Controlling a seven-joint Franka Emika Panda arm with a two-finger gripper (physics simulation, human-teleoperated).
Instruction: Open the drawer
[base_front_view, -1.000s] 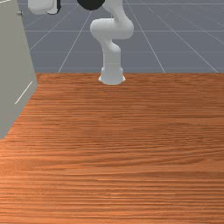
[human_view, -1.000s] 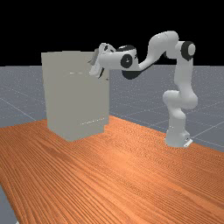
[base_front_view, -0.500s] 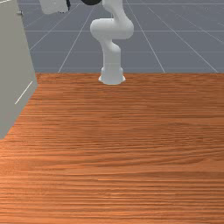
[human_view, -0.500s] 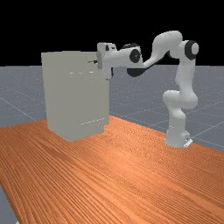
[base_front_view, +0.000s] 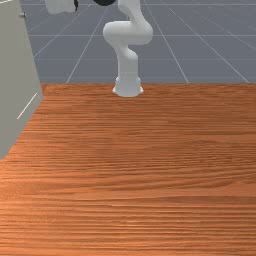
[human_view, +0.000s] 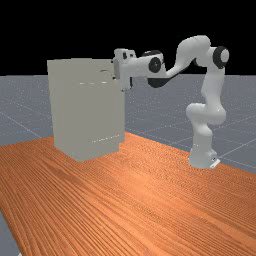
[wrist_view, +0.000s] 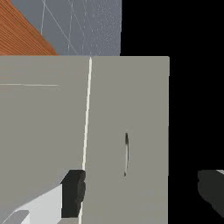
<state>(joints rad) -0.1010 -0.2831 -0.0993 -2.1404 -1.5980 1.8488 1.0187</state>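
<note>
Orange-brown wood makes up the table (human_view: 125, 210), with a grey gridded floor (human_view: 25, 105) past its edges and plain black above. Over it, the gripper (wrist_view: 142, 190) has its two fingers (wrist_view: 73, 194) spread wide, with nothing touched by both from two sides. One finger lies over the pale seam (wrist_view: 89, 100) on the cabinet's front; the other stands out beyond the cabinet's edge, against the black. Ahead of the gap between them is a slim, slightly bowed handle (wrist_view: 127, 153), fixed to the drawer (wrist_view: 144, 96), which sits at the top of the cabinet (human_view: 82, 117), at the far view's left. Behind the gripper, the white arm (human_view: 210, 87) reaches across from its base at the far view's right. As for progress, the arm seems to be lined up with the handle, and that is about all that is done. The drawer looks shut, its face level with the panel beside it. What remains is most of the job: move in until the handle is between the fingers, close on it, then draw it straight back from the cabinet until the drawer is open.
</note>
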